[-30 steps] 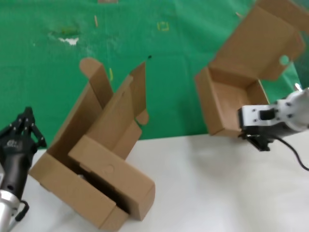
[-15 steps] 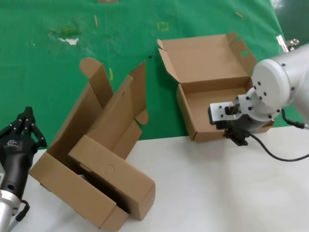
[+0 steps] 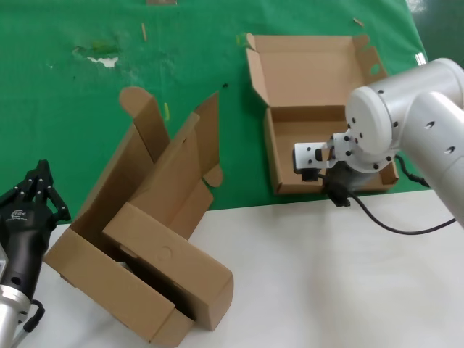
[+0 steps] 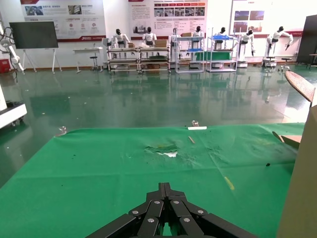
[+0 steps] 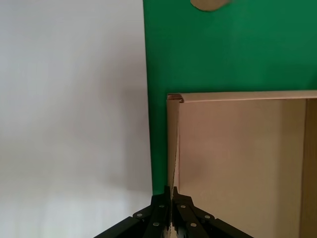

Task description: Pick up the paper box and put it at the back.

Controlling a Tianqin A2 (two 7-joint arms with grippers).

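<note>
The paper box (image 3: pixel 308 72) sits on the green cloth (image 3: pixel 80 116) at the right, just behind the white tabletop's edge, with its lid open and leaning back. My right gripper (image 3: pixel 336 193) is shut on the box's front wall. In the right wrist view the jaws (image 5: pixel 171 192) pinch the thin wall edge of the box (image 5: pixel 237 158), with the cloth (image 5: pixel 223 49) beyond it. My left gripper (image 3: pixel 35 190) is shut and empty at the lower left, away from the box. In the left wrist view it (image 4: pixel 166 186) points over the cloth (image 4: pixel 99 163).
A bigger open brown carton (image 3: pixel 156 174) stands at the left centre, across the cloth's edge. A long carton with a circle outline (image 3: pixel 170 264) lies at its front on the white tabletop (image 3: pixel 341 283). A ragged white patch (image 3: pixel 106 61) marks the cloth at the far left.
My right arm has carried the paper box leftward and down, from tilted and raised at the far right to flat on the green cloth. The left arm has not moved.
</note>
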